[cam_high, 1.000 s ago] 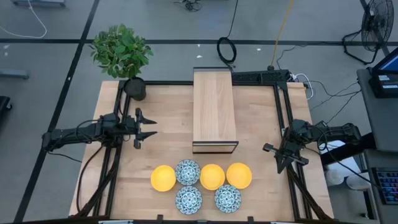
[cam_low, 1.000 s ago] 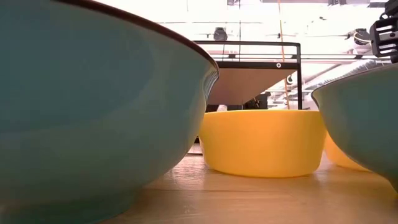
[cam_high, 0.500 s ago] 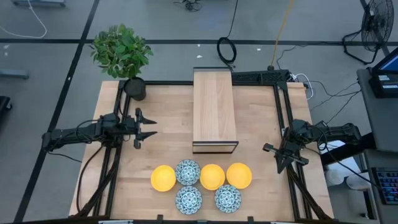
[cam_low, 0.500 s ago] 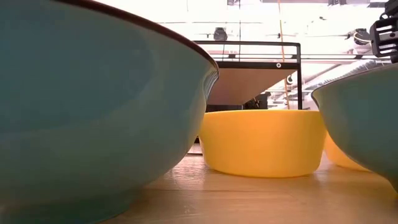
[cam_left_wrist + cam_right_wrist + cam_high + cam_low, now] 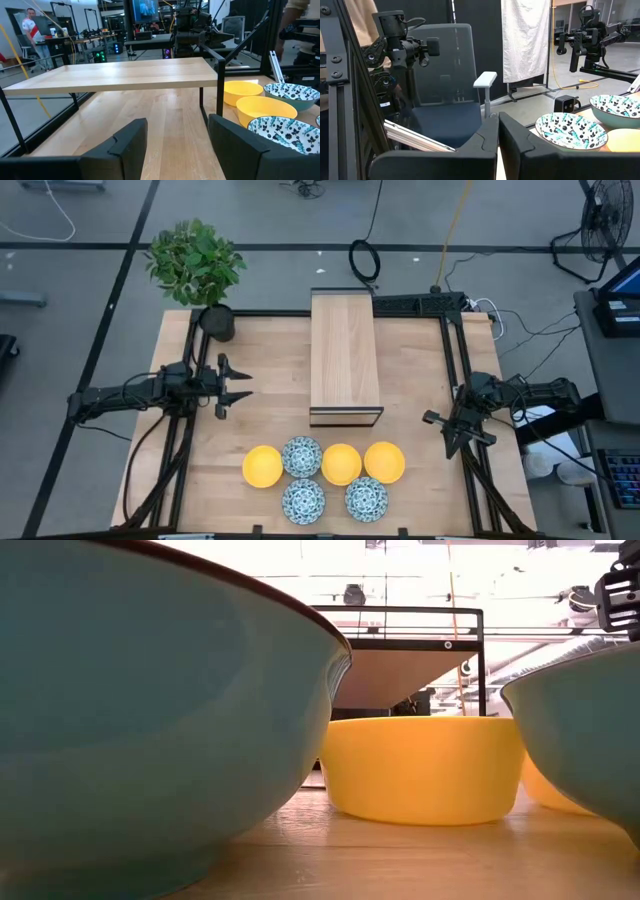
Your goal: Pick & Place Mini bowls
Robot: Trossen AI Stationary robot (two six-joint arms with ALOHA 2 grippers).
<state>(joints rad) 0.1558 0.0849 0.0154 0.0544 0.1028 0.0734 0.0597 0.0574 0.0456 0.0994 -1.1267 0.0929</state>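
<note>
Six mini bowls sit grouped at the lower centre of the high view, on the counter [image 5: 270, 360]. The back row, left to right, reads: a yellow bowl [image 5: 263, 466], a blue floral bowl [image 5: 301, 456], a second yellow bowl [image 5: 341, 464] and a third yellow bowl [image 5: 384, 462], each just beside or touching its neighbour. Below them, nearer the frame's bottom edge, lie two more floral bowls [image 5: 303, 501] [image 5: 367, 499]. All stand upright, mouths up.

In the low view two light-blue bowl walls fill the left [image 5: 150, 720] and right [image 5: 585, 740] sides, with a yellow bowl [image 5: 422, 768] between them farther back.

Above the group, at frame centre, stands a wooden shelf [image 5: 344, 358] on a dark frame. A potted plant [image 5: 196, 268] sits at the counter's upper left corner.

The left hand [image 5: 240, 386] hovers at centre left, fingers spread apart and grasping nothing, well apart from the bowls. The right hand [image 5: 452, 446] rests at the right side of the frame, fingers clenched together and empty, near the third yellow bowl but clear of it.
</note>
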